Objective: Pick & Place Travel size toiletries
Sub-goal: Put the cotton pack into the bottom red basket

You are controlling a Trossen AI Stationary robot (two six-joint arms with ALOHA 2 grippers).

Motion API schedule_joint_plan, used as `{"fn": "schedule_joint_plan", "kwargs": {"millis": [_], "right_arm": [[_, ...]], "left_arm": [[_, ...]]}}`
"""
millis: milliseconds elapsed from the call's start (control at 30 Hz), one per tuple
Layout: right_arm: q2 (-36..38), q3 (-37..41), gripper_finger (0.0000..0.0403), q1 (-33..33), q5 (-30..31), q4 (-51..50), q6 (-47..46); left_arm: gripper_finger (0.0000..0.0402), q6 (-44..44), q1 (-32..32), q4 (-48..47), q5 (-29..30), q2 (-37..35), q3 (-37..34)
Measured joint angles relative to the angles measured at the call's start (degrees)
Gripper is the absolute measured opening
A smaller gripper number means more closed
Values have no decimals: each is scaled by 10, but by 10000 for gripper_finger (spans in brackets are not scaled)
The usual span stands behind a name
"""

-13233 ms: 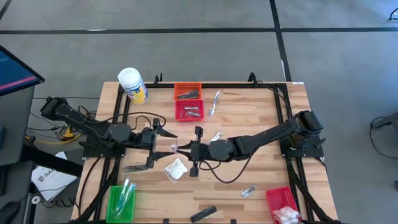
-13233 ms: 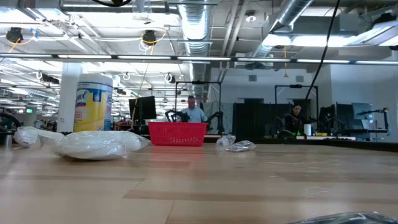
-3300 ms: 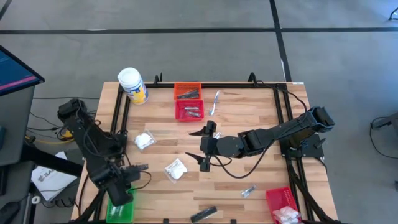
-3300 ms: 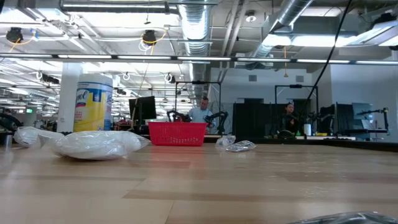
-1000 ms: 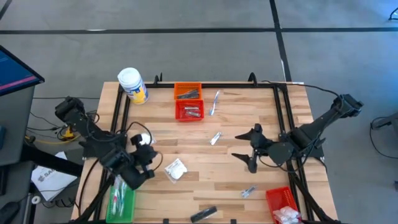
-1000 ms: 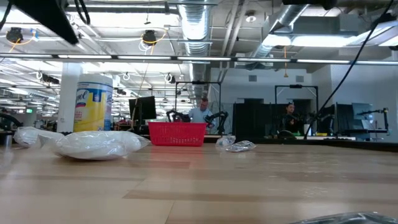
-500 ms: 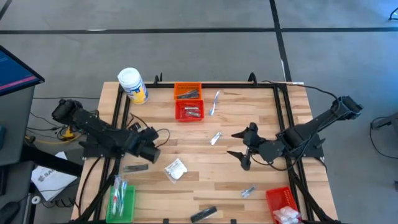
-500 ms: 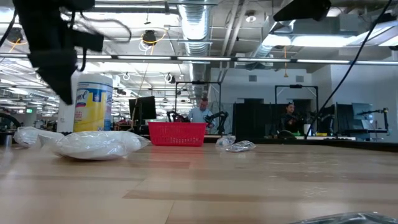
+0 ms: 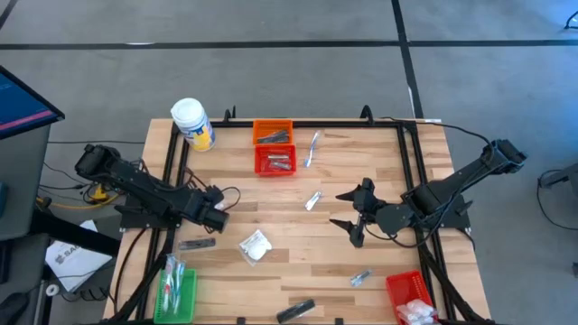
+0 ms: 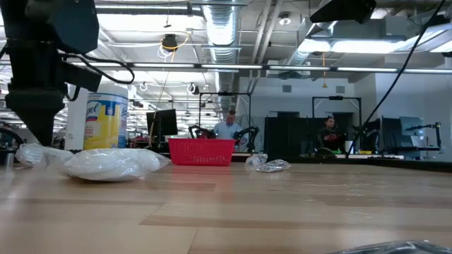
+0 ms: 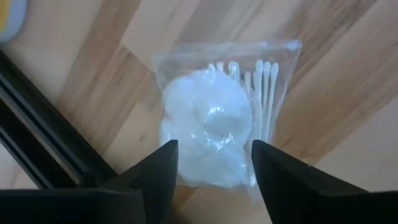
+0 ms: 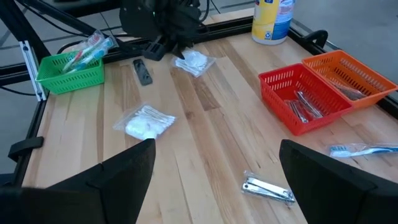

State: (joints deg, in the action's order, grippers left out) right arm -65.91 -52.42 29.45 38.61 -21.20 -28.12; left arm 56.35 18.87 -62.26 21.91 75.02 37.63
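Left gripper (image 11: pixel 211 168), jaws parted above the clear packet of cotton swabs and pads (image 11: pixel 221 124), may pinch only slippery film and drop it; right gripper (image 9: pixel 348 217) waits with jaws spread.

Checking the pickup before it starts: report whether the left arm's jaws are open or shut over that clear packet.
Open. In the left wrist view the left gripper shows a gap between its fingers, with the clear packet of cotton swabs lying flat on the table beyond them, not gripped.
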Motion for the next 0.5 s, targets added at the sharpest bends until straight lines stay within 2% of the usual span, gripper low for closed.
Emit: {"fn": "schedule_joint_plan", "kwargs": {"millis": [233,367,500], "right_arm": [[0,0,335,0,0,0,0],[0,0,335,0,0,0,0],[0,0,335,0,0,0,0]], "left_arm": [[261,-20,6,38,-55,0,-26],[297,-20,7,72,-59,0,-43],[313,-20,7,91,-65,0,-54]]}}
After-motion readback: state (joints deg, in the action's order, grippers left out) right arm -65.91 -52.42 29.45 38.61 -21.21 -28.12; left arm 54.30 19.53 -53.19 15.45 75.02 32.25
